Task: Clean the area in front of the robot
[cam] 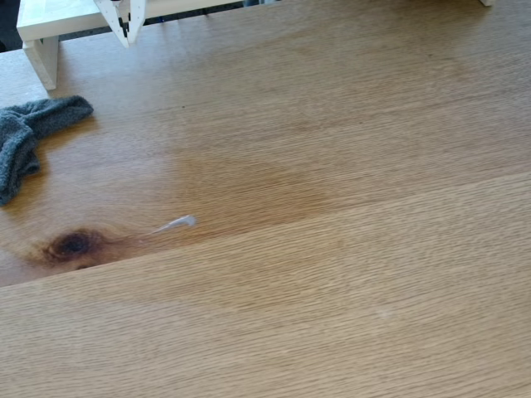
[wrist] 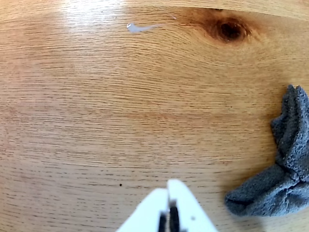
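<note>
The tabletop point(cam: 348, 274) is marked by one small whitish smear point(cam: 176, 223), which lies just beside the dark knot point(cam: 73, 245) in the wood. In the fixed view the smear is found to the right of the knot; in the wrist view the smear point(wrist: 140, 27) is seen near the top edge, to the left of the knot point(wrist: 229, 30), with its long axis running roughly across the picture.

The grey cloth point(cam: 29, 137) is seen crumpled at the left edge of the fixed view, well apart from the smear. In the wrist view the cloth point(wrist: 285, 169) is placed at the right, near the gripper point(wrist: 169, 205) but not touching it, with bare wood between them. Of the two, the cloth is judged the nearer to the gripper; the smear lies farther ahead and slightly to the left across open tabletop.

The gripper point(cam: 126, 35) is shown at the top left of the fixed view, hanging from the white arm above the table beside a white frame point(cam: 46, 37). Its two pointed fingers are pressed together, with only a thin dark seam between them, and nothing is held or touched. It is held clear of the wood.

The cloth is judged to be the thing needed first, so a move to the right of the wrist view, with the fingers parted, is called for before the smear can be wiped.
</note>
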Controlling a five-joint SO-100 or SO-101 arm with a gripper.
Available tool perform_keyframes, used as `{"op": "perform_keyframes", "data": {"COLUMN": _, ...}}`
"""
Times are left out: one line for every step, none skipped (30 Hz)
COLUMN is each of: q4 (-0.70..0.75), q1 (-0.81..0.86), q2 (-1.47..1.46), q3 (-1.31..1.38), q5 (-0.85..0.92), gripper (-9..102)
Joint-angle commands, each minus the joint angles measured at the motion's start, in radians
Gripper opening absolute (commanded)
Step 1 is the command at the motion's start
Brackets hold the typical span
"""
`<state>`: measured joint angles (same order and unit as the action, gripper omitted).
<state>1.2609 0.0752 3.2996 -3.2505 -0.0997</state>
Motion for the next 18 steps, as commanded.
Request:
{"op": "perform_keyframes", "data": {"q4": 0.005, "q1": 0.156, "q2": 0.006, "q3": -0.110, "q5": 0.002, "gripper": 0}}
{"op": "perform_keyframes", "data": {"q4": 0.005, "q1": 0.147, "q2": 0.006, "q3": -0.110, "q5": 0.002, "gripper": 0}}
{"op": "perform_keyframes", "data": {"q4": 0.005, "q1": 0.135, "q2": 0.006, "q3": -0.110, "q5": 0.002, "gripper": 0}}
{"op": "perform_keyframes", "data": {"q4": 0.005, "q1": 0.112, "q2": 0.006, "q3": -0.110, "q5": -0.002, "gripper": 0}}
{"op": "perform_keyframes", "data": {"q4": 0.005, "q1": 0.106, "q2": 0.006, "q3": -0.110, "q5": -0.002, "gripper": 0}}
{"op": "perform_keyframes", "data": {"q4": 0.005, "q1": 0.106, "q2": 0.006, "q3": -0.110, "q5": -0.002, "gripper": 0}}
{"op": "perform_keyframes", "data": {"q4": 0.005, "q1": 0.115, "q2": 0.006, "q3": -0.110, "q5": 0.002, "gripper": 0}}
{"op": "perform_keyframes", "data": {"q4": 0.005, "q1": 0.132, "q2": 0.006, "q3": -0.110, "q5": 0.003, "gripper": 0}}
{"op": "perform_keyframes", "data": {"q4": 0.005, "q1": 0.155, "q2": 0.006, "q3": -0.110, "q5": 0.003, "gripper": 0}}
{"op": "perform_keyframes", "data": {"q4": 0.005, "q1": 0.179, "q2": 0.006, "q3": -0.110, "q5": 0.003, "gripper": 0}}
{"op": "perform_keyframes", "data": {"q4": 0.005, "q1": 0.198, "q2": 0.006, "q3": -0.110, "q5": 0.003, "gripper": 0}}
{"op": "perform_keyframes", "data": {"q4": 0.005, "q1": 0.209, "q2": 0.006, "q3": -0.110, "q5": 0.003, "gripper": 0}}
{"op": "perform_keyframes", "data": {"q4": 0.005, "q1": 0.212, "q2": 0.006, "q3": -0.110, "q5": 0.003, "gripper": 0}}
{"op": "perform_keyframes", "data": {"q4": 0.005, "q1": 0.218, "q2": 0.006, "q3": -0.110, "q5": 0.003, "gripper": 0}}
{"op": "perform_keyframes", "data": {"q4": 0.005, "q1": 0.227, "q2": 0.006, "q3": -0.110, "q5": 0.003, "gripper": 0}}
{"op": "perform_keyframes", "data": {"q4": 0.005, "q1": 0.233, "q2": 0.006, "q3": -0.110, "q5": 0.005, "gripper": 0}}
{"op": "perform_keyframes", "data": {"q4": 0.005, "q1": 0.232, "q2": 0.006, "q3": -0.110, "q5": 0.011, "gripper": 0}}
{"op": "perform_keyframes", "data": {"q4": 0.005, "q1": 0.232, "q2": 0.006, "q3": -0.110, "q5": 0.037, "gripper": 0}}
